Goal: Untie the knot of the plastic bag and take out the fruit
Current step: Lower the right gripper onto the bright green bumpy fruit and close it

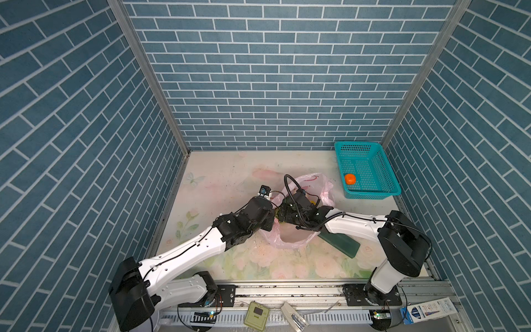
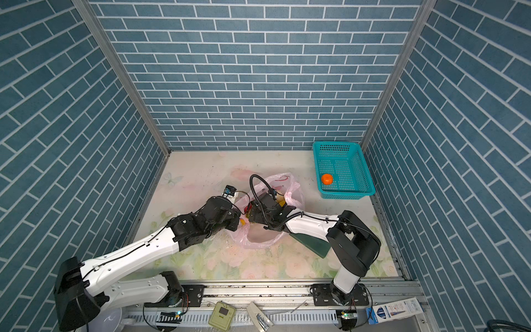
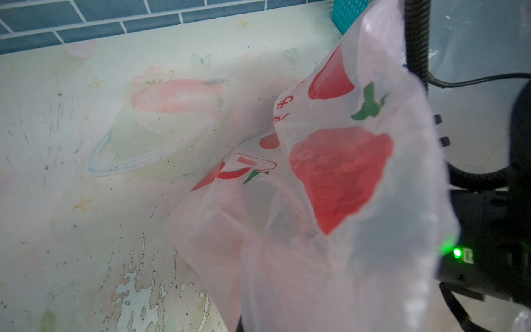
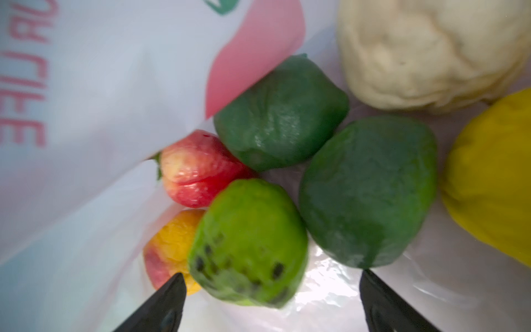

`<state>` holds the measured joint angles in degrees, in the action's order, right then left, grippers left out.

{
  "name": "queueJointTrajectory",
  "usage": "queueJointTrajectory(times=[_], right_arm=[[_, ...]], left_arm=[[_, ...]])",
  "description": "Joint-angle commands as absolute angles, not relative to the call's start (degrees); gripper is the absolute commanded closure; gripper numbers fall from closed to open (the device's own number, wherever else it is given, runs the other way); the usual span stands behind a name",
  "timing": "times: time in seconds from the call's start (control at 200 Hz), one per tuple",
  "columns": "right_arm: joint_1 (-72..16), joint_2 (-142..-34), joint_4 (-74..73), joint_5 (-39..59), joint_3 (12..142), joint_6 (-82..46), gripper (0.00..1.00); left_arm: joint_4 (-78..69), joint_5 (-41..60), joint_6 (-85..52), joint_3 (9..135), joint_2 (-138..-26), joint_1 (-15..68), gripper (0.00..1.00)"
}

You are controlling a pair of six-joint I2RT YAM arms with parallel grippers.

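The flowered table (image 1: 230, 178) lies bare across its upper left in both top views, with open room between the plastic bag (image 1: 324, 189) and the back wall. The bag sits at the table's middle. Its long axis runs from upper right to lower left, and its mouth gapes upward between the two arms.

The teal basket (image 1: 370, 161) stands in the table's upper right corner, close to the right wall and apart from the bag. It holds one orange fruit (image 1: 350, 178). A dark green block (image 1: 342, 243) lies at the bag's lower right edge, partly under the right arm.

The left gripper (image 1: 270, 218), its fingers hidden, is pressed together on the bag's left rim. In the left wrist view the pink film (image 3: 344, 172) hangs lifted off the table.

The right gripper (image 4: 273, 287) reaches into the bag with its fingers (image 4: 178, 290) spread wide, and the bright green fruit (image 4: 250, 241) sits between the tips. Around it crowd two dark green fruits (image 4: 367, 192), a cream one (image 4: 431, 51), a yellow one (image 4: 494, 178), a red one (image 4: 198, 169) and a peach one (image 4: 169, 247).
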<state>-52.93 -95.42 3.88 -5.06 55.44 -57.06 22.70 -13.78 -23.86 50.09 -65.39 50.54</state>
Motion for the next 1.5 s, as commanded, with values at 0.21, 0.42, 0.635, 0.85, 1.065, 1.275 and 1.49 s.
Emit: queueJointTrajectory(times=[0.21, 0.42, 0.635, 0.85, 1.065, 1.275, 1.49], right_arm=[[-53.05, -99.22, 1.63, -1.82, 59.81, -58.88, 0.01], [-52.93, -101.72, 5.63, -2.18, 61.62, -59.59, 0.09], [-52.78, -103.01, 4.2, -2.33, 61.03, -60.29, 0.2], [-52.74, -101.67, 2.56, -1.89, 59.28, -60.21, 0.41], [-52.67, -96.18, 2.85, -1.7, 55.94, -59.65, 0.44], [-52.69, -89.64, 3.66, -0.9, 51.68, -59.37, 0.44], [-52.73, -84.37, 5.98, 0.13, 50.24, -57.53, 0.45]], left_arm=[[22.59, -15.08, -23.54, 51.69, -66.37, 50.78, 1.0], [22.94, -15.21, -23.6, 51.42, -65.83, 50.8, 1.0], [23.03, -15.47, -23.9, 51.42, -65.37, 50.8, 1.0], [22.69, -16.32, -24.6, 51.46, -65.35, 50.8, 1.0], [21.63, -17.25, -25.39, 51.33, -64.9, 50.8, 1.0], [20.27, -18.32, -25.64, 51.68, -65.12, 50.71, 1.0], [18.82, -18.8, -25.75, 52.11, -65.74, 50.45, 1.0]])
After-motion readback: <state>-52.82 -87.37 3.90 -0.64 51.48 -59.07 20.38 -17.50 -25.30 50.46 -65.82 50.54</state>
